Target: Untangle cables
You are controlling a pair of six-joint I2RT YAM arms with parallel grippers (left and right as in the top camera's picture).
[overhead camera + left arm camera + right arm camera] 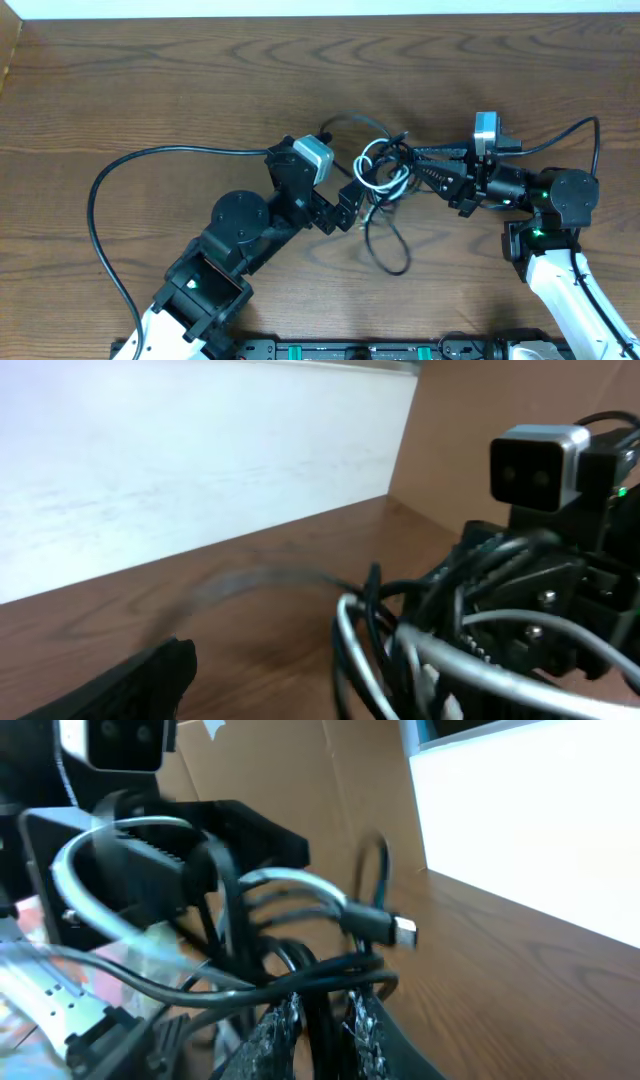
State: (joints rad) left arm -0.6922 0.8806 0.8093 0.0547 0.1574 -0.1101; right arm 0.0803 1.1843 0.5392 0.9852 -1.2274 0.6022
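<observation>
One table (150, 80). Two arms: left arm (240, 225) left of the cables (385, 170), right arm (560, 195) right of them. Two grippers: left gripper (340, 210), right gripper (410, 160). One white cable (300, 878); the black ones are too tangled to count.

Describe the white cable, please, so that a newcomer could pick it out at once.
Above the middle of the wooden table, a tangle hangs between the left gripper and the right gripper. The white cable coils in small loops there, the only pale cord among thin black cables.
</observation>
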